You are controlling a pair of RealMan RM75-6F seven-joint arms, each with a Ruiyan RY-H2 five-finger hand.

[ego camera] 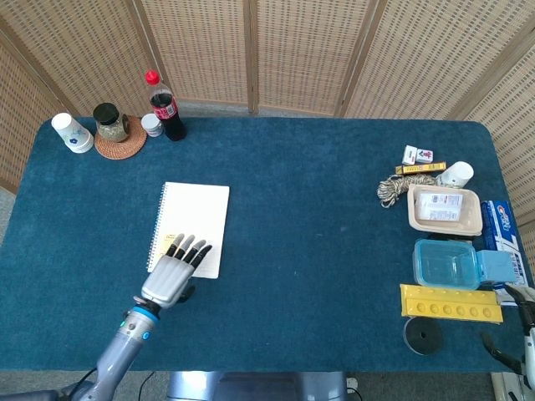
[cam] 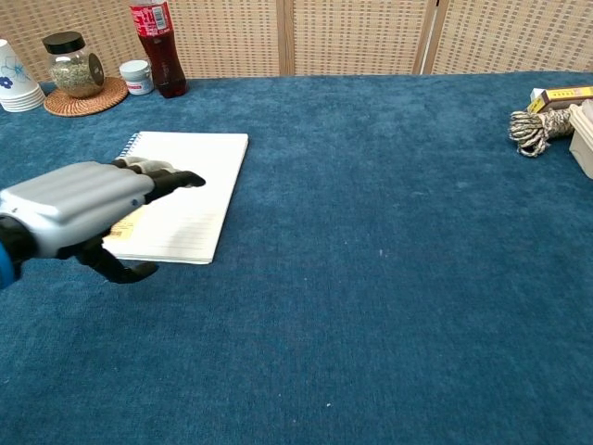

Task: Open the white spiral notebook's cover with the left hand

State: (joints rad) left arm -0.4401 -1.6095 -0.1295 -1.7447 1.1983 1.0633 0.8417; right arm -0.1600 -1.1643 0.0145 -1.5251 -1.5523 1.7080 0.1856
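On the left half of the blue tabletop [ego camera: 318, 209] lay the white spiral notebook [ego camera: 194, 217], flat and closed, its wire binding along the left edge and a small yellow label near its lower left corner. Over that lower end hung the left hand [ego camera: 174, 274], palm down, its fingers [ego camera: 189, 250] stretched forward side by side and reaching over the cover's bottom portion. It held nothing; whether the fingertips actually touched the paper could not be told from either view. In the chest view the same left hand [cam: 79, 209] covered the notebook's [cam: 195, 181] near left corner, with the thumb hanging below the palm over the cloth.

Toward the far left corner stood a red-capped cola bottle [ego camera: 164, 107], with a small white-lidded jar [ego camera: 152, 124] just beside it. A dark-lidded glass jar [ego camera: 109, 122] sat on a round woven coaster [ego camera: 119, 140], and a stack of white paper cups [ego camera: 72, 133] stood near that.

Well apart, along the right side, lay a coil of rope [ego camera: 396, 189], a small printed box [ego camera: 417, 155], a yellow bar-shaped box [ego camera: 420, 169] and a white cup on its side [ego camera: 456, 175]. A beige tray [ego camera: 444, 210] held a packet, and beside it were a blue and white carton [ego camera: 502, 225], a clear blue container [ego camera: 456, 263], a yellow perforated strip [ego camera: 451, 303] and a black disc [ego camera: 423, 335].

At the lower right corner only part of the right hand [ego camera: 520, 327] showed, its fingers and thumb reaching over the tabletop; its state could not be made out.
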